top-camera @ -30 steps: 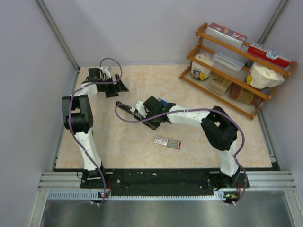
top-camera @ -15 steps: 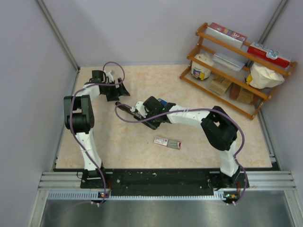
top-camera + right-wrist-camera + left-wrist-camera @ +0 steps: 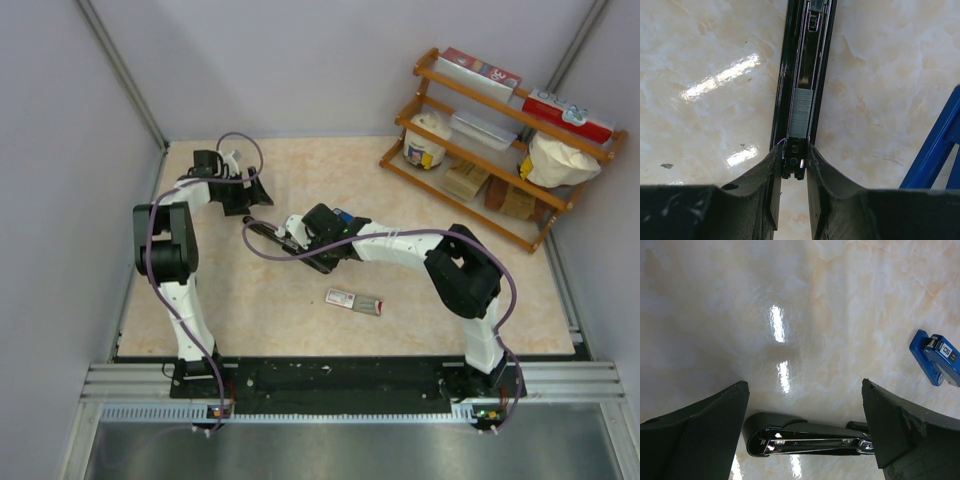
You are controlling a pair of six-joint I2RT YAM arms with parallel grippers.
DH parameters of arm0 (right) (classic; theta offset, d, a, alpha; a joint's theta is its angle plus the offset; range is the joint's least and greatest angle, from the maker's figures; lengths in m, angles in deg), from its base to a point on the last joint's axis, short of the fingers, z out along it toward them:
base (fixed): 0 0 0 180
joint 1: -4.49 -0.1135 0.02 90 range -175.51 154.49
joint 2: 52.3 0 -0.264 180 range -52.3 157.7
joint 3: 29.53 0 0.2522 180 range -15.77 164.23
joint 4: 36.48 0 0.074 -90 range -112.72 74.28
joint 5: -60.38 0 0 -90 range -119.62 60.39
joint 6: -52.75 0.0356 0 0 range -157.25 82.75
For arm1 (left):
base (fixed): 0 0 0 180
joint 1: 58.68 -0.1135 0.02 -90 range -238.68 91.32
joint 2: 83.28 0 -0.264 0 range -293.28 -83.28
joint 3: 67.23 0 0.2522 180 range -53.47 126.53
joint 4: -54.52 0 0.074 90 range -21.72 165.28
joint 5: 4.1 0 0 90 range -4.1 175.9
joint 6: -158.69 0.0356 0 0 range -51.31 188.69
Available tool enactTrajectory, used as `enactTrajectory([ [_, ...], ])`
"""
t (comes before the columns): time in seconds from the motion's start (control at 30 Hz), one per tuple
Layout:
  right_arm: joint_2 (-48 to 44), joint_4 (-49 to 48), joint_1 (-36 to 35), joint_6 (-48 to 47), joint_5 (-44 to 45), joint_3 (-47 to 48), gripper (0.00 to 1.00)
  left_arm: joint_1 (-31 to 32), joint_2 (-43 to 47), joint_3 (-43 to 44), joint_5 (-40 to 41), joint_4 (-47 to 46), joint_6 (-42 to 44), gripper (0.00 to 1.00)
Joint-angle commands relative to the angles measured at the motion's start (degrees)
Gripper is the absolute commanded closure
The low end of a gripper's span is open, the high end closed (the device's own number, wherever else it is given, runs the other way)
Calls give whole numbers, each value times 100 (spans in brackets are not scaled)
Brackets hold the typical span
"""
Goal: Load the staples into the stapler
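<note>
A short grey strip of staples (image 3: 801,112) lies inside the open channel of a black stapler (image 3: 807,60), near the channel's closer end. Only the right wrist view shows this. From above, the stapler is just a dark bar on the marbled table (image 3: 400,200), left of centre, and the strip cannot be made out.

The right gripper (image 3: 794,160) is closed on the stapler's near end, one finger against each side of the rail. The left wrist view shows the stapler's far, rounded end with its shiny metal inner rail. That end lies low between the widely parted fingers of the left gripper (image 3: 804,385), which touch nothing.

A blue object (image 3: 935,357) lies just beside the stapler. The overhead view alone shows the small white box (image 3: 353,300) with red print, nearer the arm bases, and a wooden rack (image 3: 500,140) at the far right.
</note>
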Motion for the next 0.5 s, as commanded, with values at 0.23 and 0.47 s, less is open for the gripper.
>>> enactTrajectory([
  [0.23,114,77,-74,-93,-103,305,77,85,629,-97,255,-19,403,1],
  [0.47,141,138,-66,-137,-217,340,78,76,981,-280,1248,-27,456,1],
])
